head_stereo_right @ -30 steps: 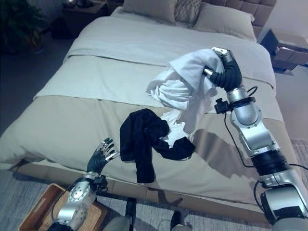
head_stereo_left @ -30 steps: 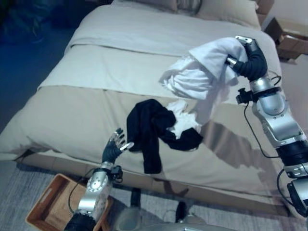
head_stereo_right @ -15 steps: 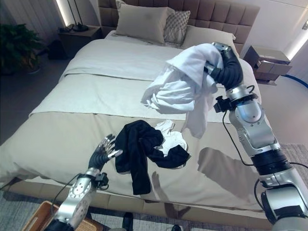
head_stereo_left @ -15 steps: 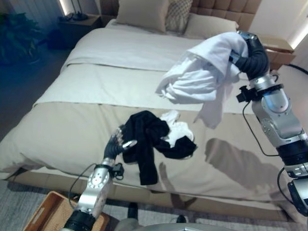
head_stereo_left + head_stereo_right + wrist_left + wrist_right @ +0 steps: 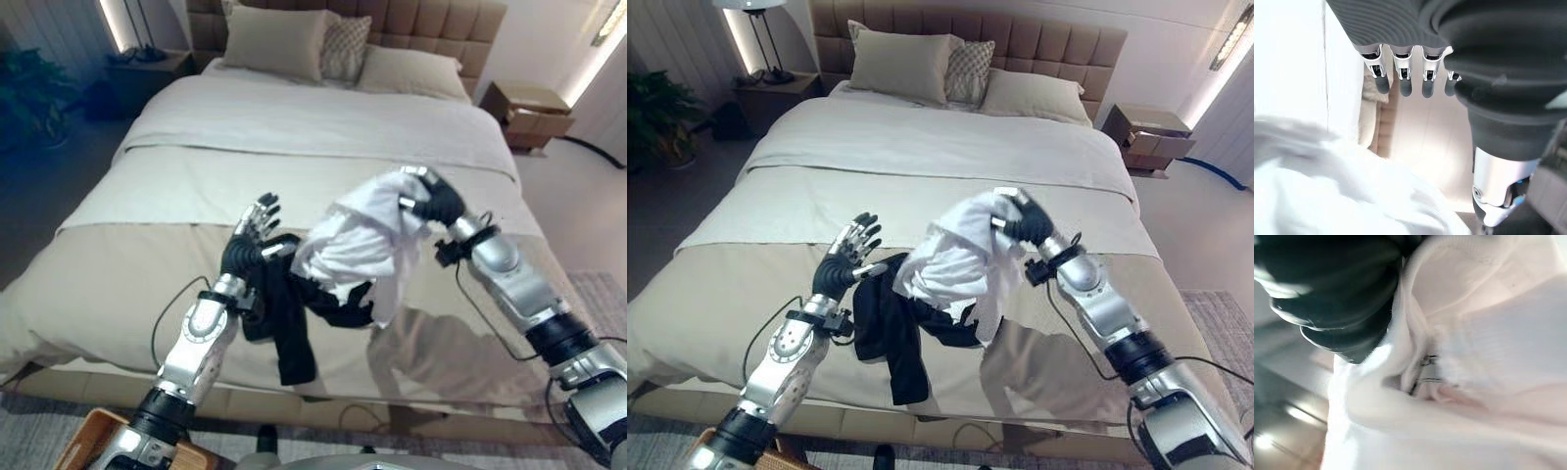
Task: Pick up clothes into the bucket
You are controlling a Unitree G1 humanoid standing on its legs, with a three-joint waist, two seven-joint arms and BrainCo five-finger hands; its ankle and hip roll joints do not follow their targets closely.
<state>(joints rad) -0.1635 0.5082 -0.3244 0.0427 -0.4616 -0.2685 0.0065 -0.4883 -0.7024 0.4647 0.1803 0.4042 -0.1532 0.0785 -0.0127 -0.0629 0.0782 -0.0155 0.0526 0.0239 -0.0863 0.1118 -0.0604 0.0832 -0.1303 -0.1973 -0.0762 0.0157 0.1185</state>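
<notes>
While the right robot hand (image 5: 1027,223) grips white clothes (image 5: 955,262), the left robot hand (image 5: 844,264) hovers open-fingered.

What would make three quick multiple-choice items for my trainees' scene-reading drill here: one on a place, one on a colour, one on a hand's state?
1. Where does the black garment lie?
A. On the bed's near edge
B. On the pillows
C. On the floor

2. What colour is the cloth that the right hand holds?
A. Red
B. White
C. Green

3. How is the left hand?
A. Clenched on cloth
B. Open, fingers spread
C. Inside a basket

Key: 1 A, it drapes over the bed front; 2 B, the white garment hangs from it; 3 B, straight fingers, holding nothing.
</notes>
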